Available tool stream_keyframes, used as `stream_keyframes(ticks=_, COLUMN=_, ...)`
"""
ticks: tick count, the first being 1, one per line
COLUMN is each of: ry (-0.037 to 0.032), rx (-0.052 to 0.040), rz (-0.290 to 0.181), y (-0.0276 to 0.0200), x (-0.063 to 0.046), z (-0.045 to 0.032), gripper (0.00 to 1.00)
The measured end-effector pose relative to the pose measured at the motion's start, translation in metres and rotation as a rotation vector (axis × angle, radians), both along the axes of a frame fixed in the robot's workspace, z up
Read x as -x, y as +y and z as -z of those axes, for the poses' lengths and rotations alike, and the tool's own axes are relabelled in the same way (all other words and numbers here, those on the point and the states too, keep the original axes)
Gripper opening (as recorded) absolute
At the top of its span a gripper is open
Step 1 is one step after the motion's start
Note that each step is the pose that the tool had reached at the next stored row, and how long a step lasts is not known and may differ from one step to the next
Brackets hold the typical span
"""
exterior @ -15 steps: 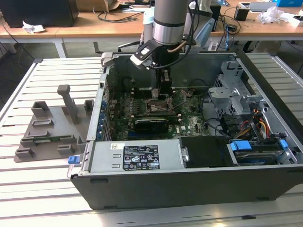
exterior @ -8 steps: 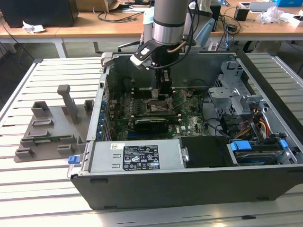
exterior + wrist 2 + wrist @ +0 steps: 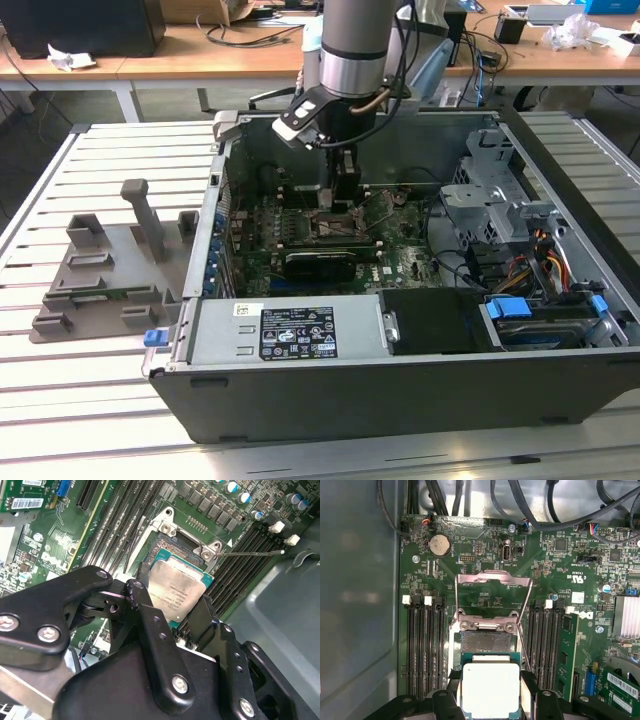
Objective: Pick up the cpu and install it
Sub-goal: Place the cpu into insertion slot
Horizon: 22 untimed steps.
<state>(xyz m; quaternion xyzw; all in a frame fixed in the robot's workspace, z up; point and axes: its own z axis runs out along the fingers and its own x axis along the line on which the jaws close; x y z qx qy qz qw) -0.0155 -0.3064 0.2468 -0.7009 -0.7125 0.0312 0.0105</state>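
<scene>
The gripper (image 3: 175, 600) has its fingers (image 3: 205, 614) pressed on two sides of the cpu (image 3: 181, 591), so the chip sits right between them. The pick-up looks done. The cpu hangs just over the socket (image 3: 485, 642). Part of the socket is bare past the fingertips, so the chip does not look put in yet. Beyond that, the metal lid (image 3: 492, 577) stands open. All this is inside the open case (image 3: 400, 400), on the green board (image 3: 555, 565).
</scene>
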Motion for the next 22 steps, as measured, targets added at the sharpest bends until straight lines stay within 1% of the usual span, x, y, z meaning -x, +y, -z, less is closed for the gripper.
stream_keyframes(ticks=22, ry=0.0001, rx=0.0002, rz=0.000, y=0.0000, x=0.001, z=0.0116, gripper=0.55)
